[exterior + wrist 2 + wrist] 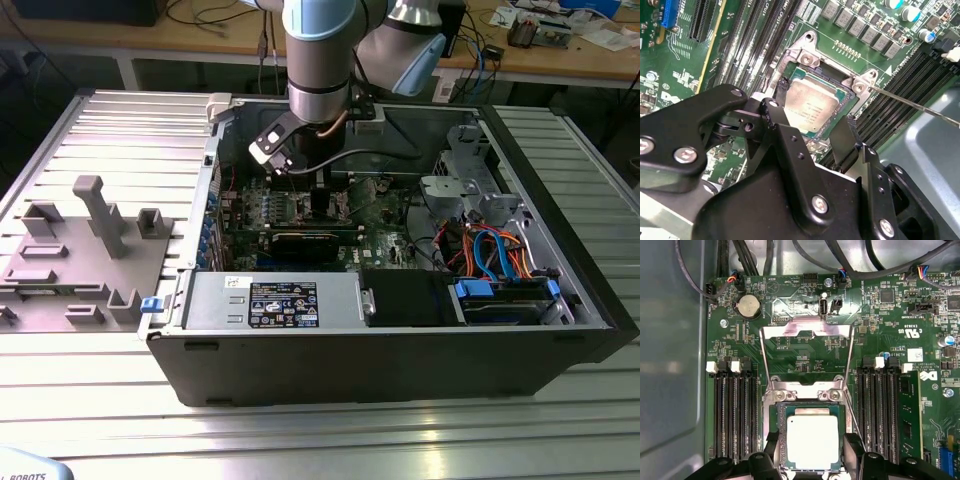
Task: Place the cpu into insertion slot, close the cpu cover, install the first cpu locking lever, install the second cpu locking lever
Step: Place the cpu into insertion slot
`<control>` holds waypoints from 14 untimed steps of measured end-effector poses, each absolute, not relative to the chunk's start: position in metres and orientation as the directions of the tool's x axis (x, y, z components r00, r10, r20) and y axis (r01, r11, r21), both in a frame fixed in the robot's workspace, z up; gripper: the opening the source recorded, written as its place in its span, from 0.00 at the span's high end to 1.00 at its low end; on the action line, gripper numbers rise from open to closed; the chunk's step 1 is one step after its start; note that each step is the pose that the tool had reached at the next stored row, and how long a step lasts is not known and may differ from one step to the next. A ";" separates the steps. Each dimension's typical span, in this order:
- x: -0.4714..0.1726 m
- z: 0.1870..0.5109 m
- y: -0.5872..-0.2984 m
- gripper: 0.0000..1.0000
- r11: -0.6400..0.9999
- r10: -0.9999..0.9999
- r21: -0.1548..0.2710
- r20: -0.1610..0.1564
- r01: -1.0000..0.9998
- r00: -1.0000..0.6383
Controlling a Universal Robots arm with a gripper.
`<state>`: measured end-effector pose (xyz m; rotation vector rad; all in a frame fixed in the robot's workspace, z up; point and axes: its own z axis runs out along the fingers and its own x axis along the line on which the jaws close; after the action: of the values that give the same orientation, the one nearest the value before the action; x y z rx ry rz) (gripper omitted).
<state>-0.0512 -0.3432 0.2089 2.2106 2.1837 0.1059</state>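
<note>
The arm [320, 60] is down inside the open computer case [400, 375], which sits on the slotted metal table [300, 440]. In the first wrist view the cpu [814, 442] lies flat in the insertion slot [807, 389], silver top up, square with the socket's frame. The claw [816, 111] straddles it, one black tip at each of two opposite edges of the chip (pinching or just clear of it, I cannot tell). The cpu cover [807, 329] is swung open, away from the chip, with green circuit board [890, 340] showing through its window. In the second wrist view a thin metal rod [915, 102] runs out from the socket's corner.
</note>
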 end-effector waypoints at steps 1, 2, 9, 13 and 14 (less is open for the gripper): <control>-0.051 0.209 -0.343 0.39 -0.013 1.000 0.071 0.025 0.997 0.012; -0.051 0.209 -0.343 0.39 -0.013 1.000 0.071 0.024 0.997 0.012; -0.050 0.207 -0.340 0.39 -0.013 1.000 0.071 0.016 0.997 0.012; -0.049 0.202 -0.335 0.39 -0.011 1.000 0.070 -0.002 0.998 0.011; -0.049 0.202 -0.335 0.39 -0.014 1.000 0.070 -0.002 0.997 0.014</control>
<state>-0.0494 -0.3352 0.2022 2.1997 2.1696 0.0732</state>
